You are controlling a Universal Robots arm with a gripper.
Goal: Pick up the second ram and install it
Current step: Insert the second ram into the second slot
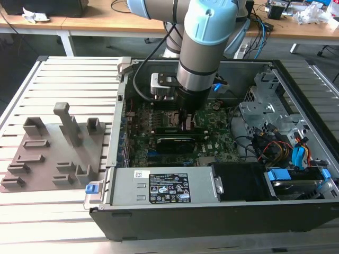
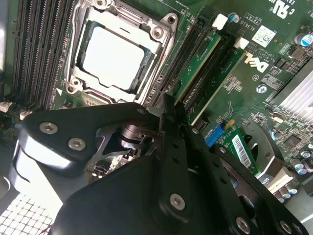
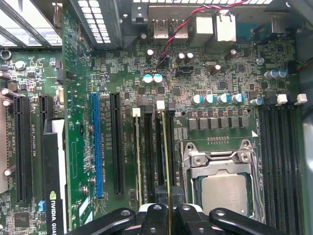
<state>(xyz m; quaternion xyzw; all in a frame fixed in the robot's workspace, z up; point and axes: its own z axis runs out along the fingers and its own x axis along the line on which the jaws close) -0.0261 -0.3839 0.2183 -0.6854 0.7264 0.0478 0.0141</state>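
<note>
Nearest your lens in both wrist views sit the black linkage arms of the gripper (image 3: 168, 211), with its fingers (image 2: 168, 128) drawn together. In the first wrist view you see them pinching the top edge of the second ram (image 3: 166, 161), a thin green stick standing on edge in a memory slot just beside the CPU socket (image 3: 223, 188). The stick runs lengthwise from the gripper toward the white slot latches (image 3: 160, 104).

In the second wrist view you see the silver processor lid framed by its metal bracket, the CPU socket (image 2: 113, 56), with the dark slot rows between it and the fingers. Another green module (image 2: 199, 63) already sits in a neighbouring slot on the far side from the socket.

In the exterior view you find the arm (image 1: 204, 50) reaching straight down into the open computer case (image 1: 296, 90), the gripper (image 1: 185, 123) low over the motherboard (image 1: 212, 140). A black expansion card (image 1: 177, 142) lies just in front of it. On the exterior view's left, the grey fixture tray (image 1: 53, 153) rests on the slatted table (image 1: 79, 74), right beside the case.
</note>
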